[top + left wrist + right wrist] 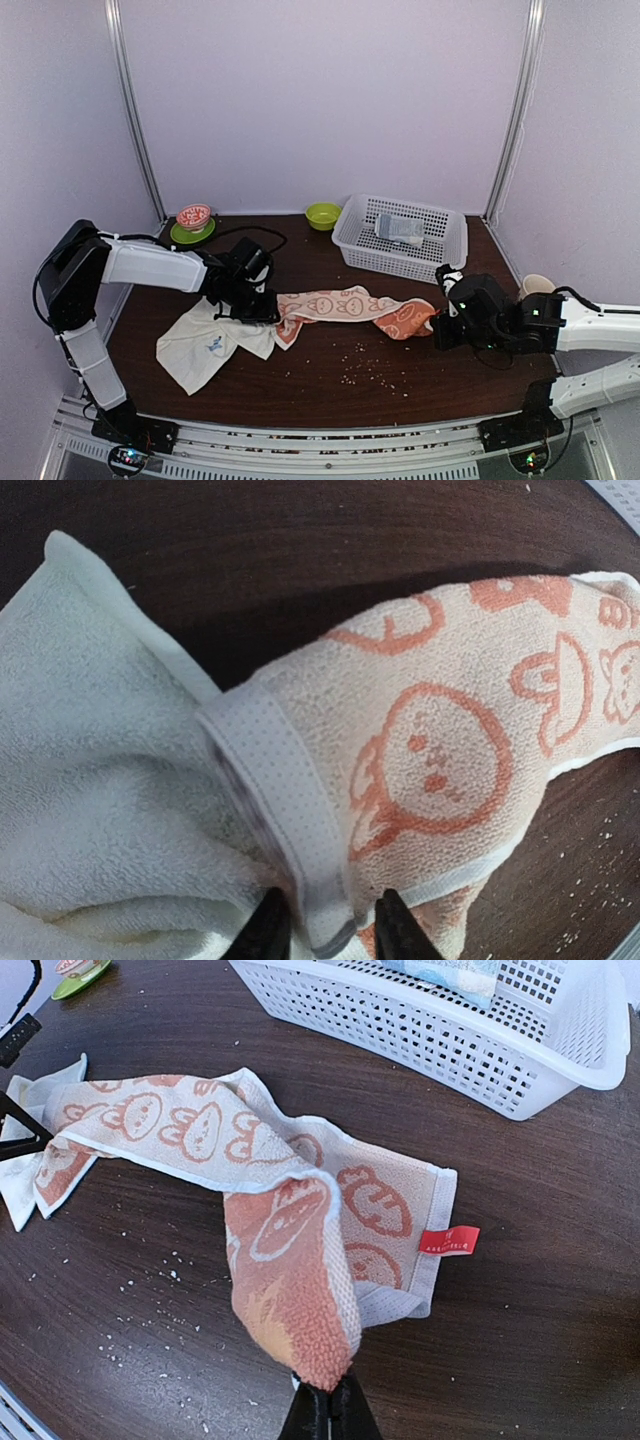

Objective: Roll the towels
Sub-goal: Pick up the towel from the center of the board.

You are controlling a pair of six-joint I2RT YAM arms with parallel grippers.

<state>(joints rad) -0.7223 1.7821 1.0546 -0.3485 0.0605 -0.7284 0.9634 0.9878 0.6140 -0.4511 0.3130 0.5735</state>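
The cream towel with orange-pink cartoon faces [350, 303] lies stretched across the middle of the table, between my two grippers. My left gripper [258, 305] is at its left end; in the left wrist view its jaws [330, 925] are closing on the towel's white hem [290, 810]. My right gripper [437, 322] is shut on a bunched corner of the same towel [290, 1290] and holds it slightly lifted; its red tag [448, 1240] lies flat. The plain cream-white towel [205, 345] with a small blue mark lies crumpled at the left, partly under the patterned one [90, 780].
A white plastic basket [390, 262] at the back right holds a grey-blue rolled towel [400, 230]. A green bowl [323, 215] and a red bowl on a green plate [193, 216] stand at the back. A cup [537, 285] is at the right. Crumbs [365, 372] dot the front.
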